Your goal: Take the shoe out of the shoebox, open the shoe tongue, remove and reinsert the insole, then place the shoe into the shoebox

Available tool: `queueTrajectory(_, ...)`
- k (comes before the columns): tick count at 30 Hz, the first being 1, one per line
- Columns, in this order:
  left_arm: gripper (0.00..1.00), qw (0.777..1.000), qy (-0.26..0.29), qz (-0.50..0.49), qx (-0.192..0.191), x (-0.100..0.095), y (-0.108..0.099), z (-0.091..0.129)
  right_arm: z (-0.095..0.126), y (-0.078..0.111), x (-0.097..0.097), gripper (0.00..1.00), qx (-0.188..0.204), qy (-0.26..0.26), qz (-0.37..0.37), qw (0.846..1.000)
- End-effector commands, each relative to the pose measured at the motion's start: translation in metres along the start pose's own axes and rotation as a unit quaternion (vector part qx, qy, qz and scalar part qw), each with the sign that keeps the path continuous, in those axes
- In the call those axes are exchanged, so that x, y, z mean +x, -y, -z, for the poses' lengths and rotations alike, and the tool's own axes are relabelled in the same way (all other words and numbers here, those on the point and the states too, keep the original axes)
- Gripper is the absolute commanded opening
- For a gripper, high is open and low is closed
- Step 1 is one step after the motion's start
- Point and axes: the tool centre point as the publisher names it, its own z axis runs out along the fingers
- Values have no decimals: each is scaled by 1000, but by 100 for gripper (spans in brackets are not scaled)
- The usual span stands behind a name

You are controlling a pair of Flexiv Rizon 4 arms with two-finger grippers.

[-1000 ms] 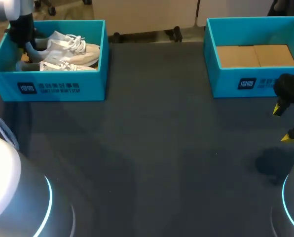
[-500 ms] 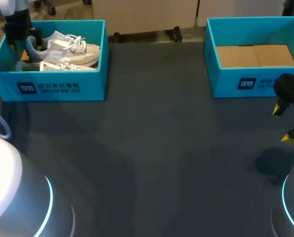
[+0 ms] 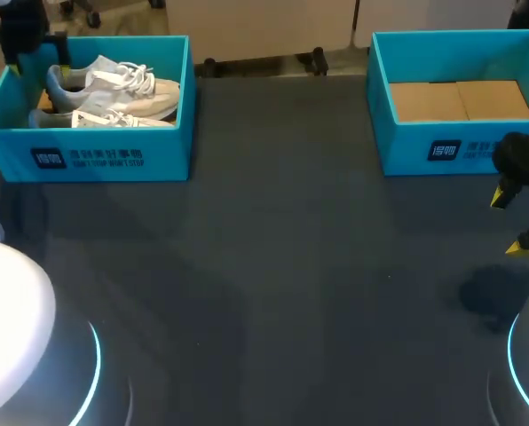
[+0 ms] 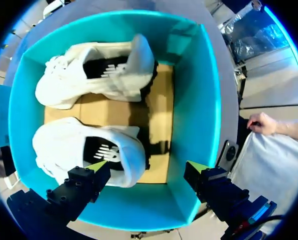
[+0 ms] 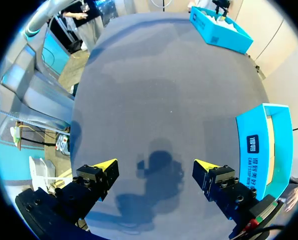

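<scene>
The teal shoebox (image 3: 114,155) stands at the table's back left with two white shoes lying side by side in it, one (image 3: 127,84) toward the back and one (image 3: 122,118) toward the front. My left gripper (image 3: 34,49) hangs open above the box's left end, holding nothing. In the left wrist view its fingertips both show within the box's rim (image 4: 209,100). One shoe's heel (image 4: 124,155) lies under one fingertip and the other shoe (image 4: 96,75) lies farther ahead. My right gripper (image 3: 509,222) stands open and empty over the table near its right edge (image 5: 155,164).
A second teal box (image 3: 451,146) with a brown cardboard floor stands at the back right, just behind my right gripper, and shows beside that gripper in its wrist view (image 5: 264,145). Dark tabletop (image 3: 282,266) spreads between the two boxes.
My left gripper has opened, let go of the shoe's heel and risen up. The shoes and my right arm have stayed still.
</scene>
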Motion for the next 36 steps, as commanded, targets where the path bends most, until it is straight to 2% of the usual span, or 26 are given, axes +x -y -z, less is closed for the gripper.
queueTrajectory(1,100,1000,1,1,1,3,11,31,-1,0,0,100,1,0,0,1000)
queueTrajectory(10,100,1000,11,-8,-12,7,41,58,-1,0,0,100,1,0,0,1000)
queueTrajectory(14,100,1000,4,-14,11,9,55,64,-1,0,0,100,1,0,0,1000)
queueTrajectory(27,100,1000,4,-14,11,9,55,64,-1,0,0,100,1,0,0,1000)
queueTrajectory(36,100,1000,-9,-6,19,16,95,53,-1,0,0,100,1,0,0,1000)
